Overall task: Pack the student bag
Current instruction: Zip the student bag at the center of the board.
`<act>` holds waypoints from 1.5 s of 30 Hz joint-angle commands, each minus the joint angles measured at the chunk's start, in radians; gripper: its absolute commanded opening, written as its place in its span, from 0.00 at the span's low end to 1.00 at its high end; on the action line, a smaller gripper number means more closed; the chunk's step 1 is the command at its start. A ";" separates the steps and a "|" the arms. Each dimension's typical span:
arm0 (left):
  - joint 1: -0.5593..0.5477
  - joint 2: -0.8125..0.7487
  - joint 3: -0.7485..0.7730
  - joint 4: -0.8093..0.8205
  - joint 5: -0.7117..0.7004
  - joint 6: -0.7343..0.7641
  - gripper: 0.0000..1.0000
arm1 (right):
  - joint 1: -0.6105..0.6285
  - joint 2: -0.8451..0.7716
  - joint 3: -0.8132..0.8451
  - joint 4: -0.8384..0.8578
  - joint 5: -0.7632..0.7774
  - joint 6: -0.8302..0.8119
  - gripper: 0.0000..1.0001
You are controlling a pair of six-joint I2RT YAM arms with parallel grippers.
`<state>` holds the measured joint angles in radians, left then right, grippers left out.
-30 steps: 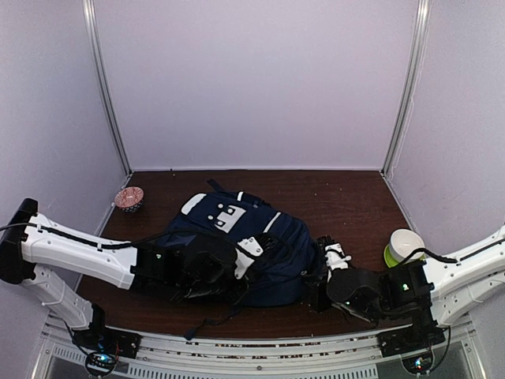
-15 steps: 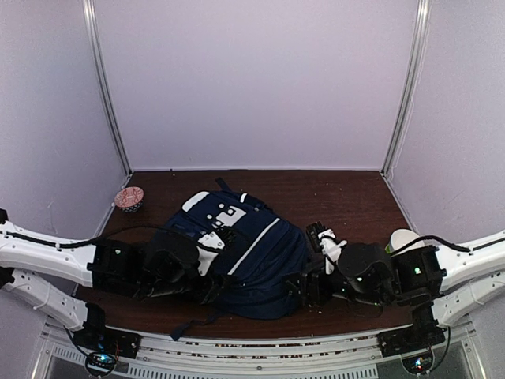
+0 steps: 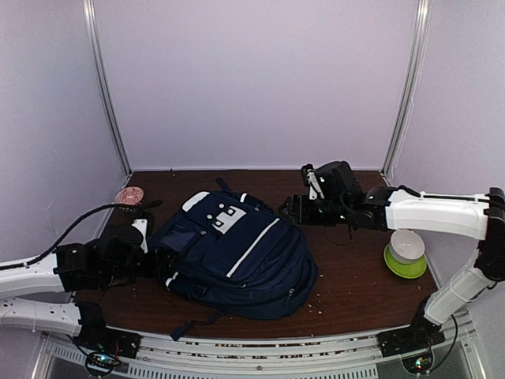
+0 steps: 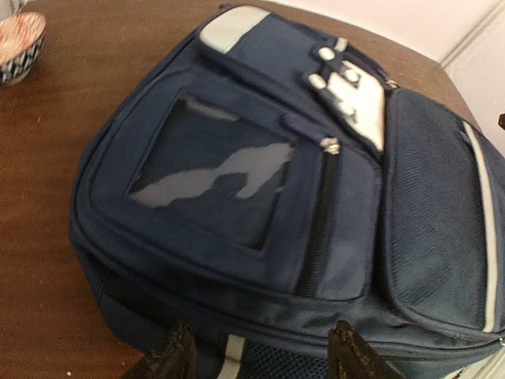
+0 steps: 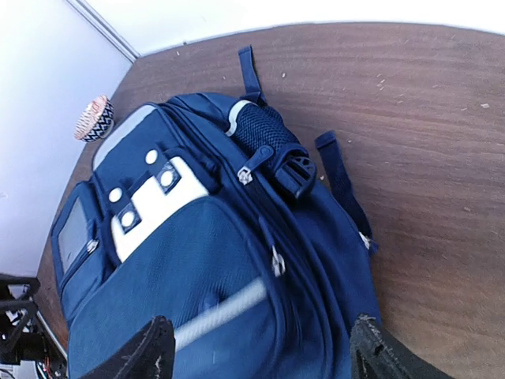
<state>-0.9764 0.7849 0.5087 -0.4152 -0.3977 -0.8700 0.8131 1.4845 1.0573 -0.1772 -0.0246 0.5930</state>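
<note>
The student bag (image 3: 237, 251) is a navy-blue backpack with white stripes and white patches, lying flat on the brown table with its front pockets up. My left gripper (image 3: 160, 259) is open at the bag's left edge, and its fingers (image 4: 175, 357) frame the bag's (image 4: 260, 197) mesh side pocket. My right gripper (image 3: 289, 209) is open above the bag's far right corner. In the right wrist view its fingers (image 5: 140, 354) stand wide apart over the bag (image 5: 197, 276), near a zipper pull (image 5: 277, 261). Neither gripper holds anything.
A small patterned bowl (image 3: 129, 197) sits at the back left corner, also visible as the bowl (image 4: 19, 37) and the bowl (image 5: 95, 118). A white cup in a green bowl (image 3: 405, 253) stands at the right. Loose straps (image 5: 339, 185) trail off the bag's top. White walls enclose the table.
Both grippers opened and left the bag's near side. The left arm drew back to the left; the right arm swung to the bag's far right corner. The bag settled flatter.
</note>
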 commanded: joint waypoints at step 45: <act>0.221 0.604 0.535 0.203 0.195 0.159 0.94 | 0.157 -0.344 -0.301 0.053 0.222 0.201 0.72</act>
<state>-0.7547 1.5867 1.2289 -0.1989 -0.1349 -0.6712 1.0431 1.2625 0.7654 -0.0631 0.1558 0.8768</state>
